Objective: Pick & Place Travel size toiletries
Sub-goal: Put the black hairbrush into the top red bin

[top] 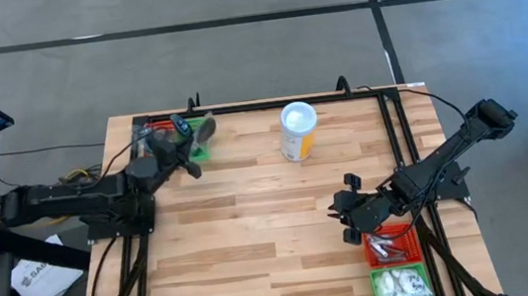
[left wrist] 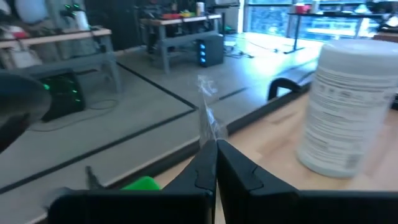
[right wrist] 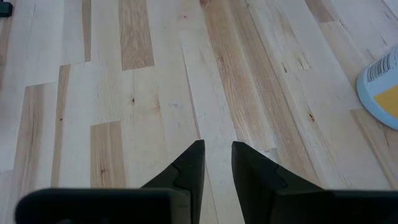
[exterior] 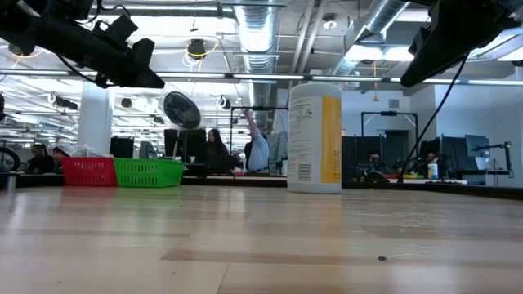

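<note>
The left gripper (left wrist: 214, 163) is pinched tight on a scrap of clear wrap (left wrist: 208, 115), carrying a wrapped toiletry above the green basket (top: 202, 138) at the table's (top: 254, 239) far left corner, so this one looks a drop away from placed. The right gripper (right wrist: 217, 163) hangs over bare wood, fingers slightly apart and empty, beside the red bin of silvery tubes (top: 392, 246) and green bin of white packets (top: 402, 287), so more picking appears left.

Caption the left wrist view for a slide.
Left gripper shut on a piece of clear wrap, with the canister standing ahead.
</note>
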Controlling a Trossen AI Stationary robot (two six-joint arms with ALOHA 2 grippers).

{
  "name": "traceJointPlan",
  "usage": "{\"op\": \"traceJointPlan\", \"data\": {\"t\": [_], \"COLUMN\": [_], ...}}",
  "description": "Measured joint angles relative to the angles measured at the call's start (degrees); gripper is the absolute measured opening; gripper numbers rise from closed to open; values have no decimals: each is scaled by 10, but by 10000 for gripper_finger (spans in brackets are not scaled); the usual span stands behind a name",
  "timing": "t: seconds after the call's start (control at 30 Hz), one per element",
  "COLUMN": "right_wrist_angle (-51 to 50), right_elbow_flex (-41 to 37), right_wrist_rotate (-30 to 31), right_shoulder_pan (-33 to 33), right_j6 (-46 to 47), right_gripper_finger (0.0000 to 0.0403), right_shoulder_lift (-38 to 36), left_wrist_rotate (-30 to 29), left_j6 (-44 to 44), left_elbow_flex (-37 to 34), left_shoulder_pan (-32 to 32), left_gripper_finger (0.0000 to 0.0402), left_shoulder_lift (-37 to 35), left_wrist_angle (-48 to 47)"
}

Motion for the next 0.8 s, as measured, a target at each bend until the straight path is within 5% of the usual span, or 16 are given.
{"op": "traceJointPlan", "data": {"t": [0.8], "right_wrist_angle": [0], "right_elbow_flex": [0], "right_wrist_rotate": [0], "right_shoulder_pan": [0], "right_j6": [-4], "right_gripper_finger": [72], "right_shoulder_lift": [0], "left_wrist_rotate": [-41], "left_j6": [55], "left_elbow_flex": [0], "left_shoulder_pan": [182], "left_gripper_finger": [0], "left_shoulder_lift": [-40], "left_wrist_angle": [-50]}}
